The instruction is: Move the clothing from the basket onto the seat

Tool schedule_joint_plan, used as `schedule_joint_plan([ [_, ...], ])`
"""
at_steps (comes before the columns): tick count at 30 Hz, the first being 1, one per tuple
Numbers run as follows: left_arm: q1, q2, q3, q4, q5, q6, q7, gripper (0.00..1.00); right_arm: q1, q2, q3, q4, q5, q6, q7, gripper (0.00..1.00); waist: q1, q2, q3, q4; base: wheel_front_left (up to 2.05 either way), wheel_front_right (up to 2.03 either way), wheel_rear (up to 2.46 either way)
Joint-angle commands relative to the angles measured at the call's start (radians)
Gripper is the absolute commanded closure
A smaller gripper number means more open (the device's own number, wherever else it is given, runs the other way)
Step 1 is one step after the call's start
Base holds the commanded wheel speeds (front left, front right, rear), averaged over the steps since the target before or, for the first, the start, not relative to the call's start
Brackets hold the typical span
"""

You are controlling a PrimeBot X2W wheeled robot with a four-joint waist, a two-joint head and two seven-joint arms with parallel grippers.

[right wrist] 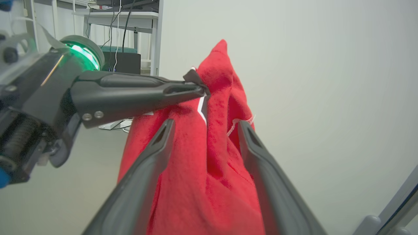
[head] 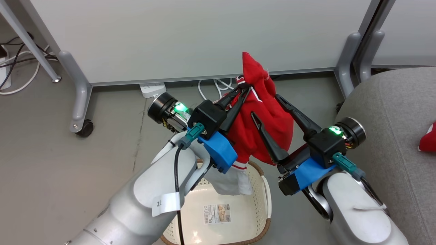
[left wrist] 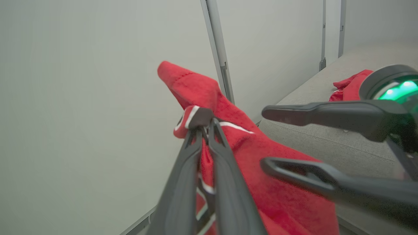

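Nearest you: the cream-white perforated plastic basket [head: 267,195] with its brown woven-look rim sits on the floor under your forearms. Its bottom is bare but for a paper label [head: 217,213].
Left tool: your left tool [head: 246,87] is pinched narrow on a trimmed fold near the top of the red fabric garment with white trim [head: 260,80] and carries it.
Right tool: your right tool [head: 265,106] stands wide, one long dark finger on each side of the hanging cloth, gripping nothing.
The garment: it hangs lifted above the basket, its long axis running top to bottom from the pinch. A peak of cloth stands above the fingers, and its white lower end [head: 231,183] dangles over the basket's mouth.
The relation that counts: the large grey upholstered seat [head: 391,112] lies to your right of the garment, beyond the right tool. Your right arm is the nearer one, yet the left holds the load, so the carry looks set to sweep rightward or pass across to the right tool.
On the seat: a second red garment [head: 428,139] rests at the head view's right edge; too little shows to read any lettering.
The room: grey floor [head: 51,160], pale partition panels [head: 204,34] on grey castored feet, and a white power strip [head: 152,89] with cables [head: 218,86] at their base.
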Motion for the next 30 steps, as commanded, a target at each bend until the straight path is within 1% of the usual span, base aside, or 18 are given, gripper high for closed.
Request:
schedule_joint_plan([
  [1, -0.017, -0.002, 0.0, -0.005, 0.005, -0.004, -0.005, 1.0, -0.017, 0.002, 0.004, 0.015, -0.002, 0.0, -0.003, 0.0, 0.0, 0.0, 0.003, 0.004, 0.0, 0.0, 0.0],
  [9, -0.022, -0.013, -0.002, -0.015, 0.014, -0.006, -0.005, 1.0, -0.066, 0.004, 0.045, 0.135, 0.013, 0.0, -0.003, 0.0, 0.0, 0.0, 0.014, 0.015, 0.0, 0.0, 0.0],
  [10, -0.022, -0.014, -0.001, -0.015, 0.014, -0.006, -0.005, 1.0, -0.067, 0.006, 0.049, 0.147, 0.016, 0.0, -0.003, 0.3, 0.0, 0.0, 0.015, 0.015, 0.0, 0.0, 0.0],
  [11, -0.022, -0.015, -0.001, -0.015, 0.016, -0.007, -0.005, 1.0, -0.071, 0.007, 0.054, 0.156, 0.019, 0.0, -0.003, 0.74, 0.0, 0.0, 0.015, 0.015, 0.0, 0.0, 0.0],
  [12, -0.021, -0.016, 0.0, -0.015, 0.016, -0.007, -0.005, 1.0, -0.076, 0.007, 0.061, 0.166, 0.024, 0.0, -0.003, 1.0, 0.0, 0.0, 0.015, 0.015, 0.0, 0.0, 0.0],
  [20, -0.01, -0.018, 0.007, -0.014, 0.022, -0.012, -0.005, 1.0, -0.085, 0.007, 0.078, 0.186, 0.047, 0.0, -0.003, 1.0, 0.0, 0.0, 0.011, 0.01, 0.0, 0.0, 0.0],
  [30, -0.006, -0.021, 0.013, -0.01, 0.03, -0.016, -0.005, 1.0, -0.084, 0.003, 0.079, 0.183, 0.051, 0.0, -0.003, 1.0, 0.0, 0.0, 0.01, 0.011, 0.0, 0.0, 0.0],
])
